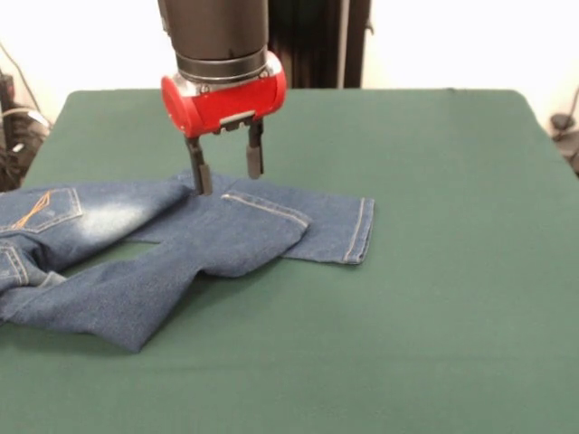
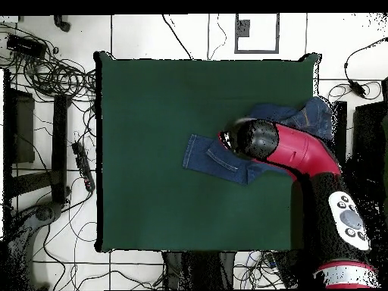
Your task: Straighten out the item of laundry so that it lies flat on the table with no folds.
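Jaws (image 1: 226,169) held open just above the jeans (image 1: 163,244).
The denim is seen crumpled and folded toward one side of the green desk (image 1: 434,298), one leg laid across the other.

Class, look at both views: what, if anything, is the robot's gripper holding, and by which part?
Nothing. The open gripper grips nothing: its fingertips hang above the small blue denim jeans near a leg's far edge, nothing pinched.

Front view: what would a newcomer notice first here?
The red and black gripper hangs open just above the jeans, near the upper edge of one leg. The jeans lie crumpled at one side of the green table, one leg folded across the other, the waist end reaching the table's edge.
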You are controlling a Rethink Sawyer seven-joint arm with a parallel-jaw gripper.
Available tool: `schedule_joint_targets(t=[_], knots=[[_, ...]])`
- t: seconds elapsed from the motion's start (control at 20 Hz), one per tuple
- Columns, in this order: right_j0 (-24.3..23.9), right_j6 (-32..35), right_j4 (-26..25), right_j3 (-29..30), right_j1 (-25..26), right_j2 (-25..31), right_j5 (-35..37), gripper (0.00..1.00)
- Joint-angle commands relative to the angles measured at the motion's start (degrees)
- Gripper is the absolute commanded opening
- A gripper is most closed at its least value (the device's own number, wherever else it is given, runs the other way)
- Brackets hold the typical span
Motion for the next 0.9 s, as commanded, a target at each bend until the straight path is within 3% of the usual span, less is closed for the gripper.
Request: schedule_joint_targets(t=[0.05,0.25,0.7,0.9], knots=[[-1.69,6.75,1.28,11.83,-1.12,11.32,-9.35,1.00],[-4.36,5.68,0.86,14.54,-1.75,15.82,-12.96,1.00],[-4.98,7.35,-1.00,14.95,-0.61,18.18,-16.97,1.00],[-3.63,8.54,-0.83,14.37,-0.45,16.79,-16.07,1.00]])
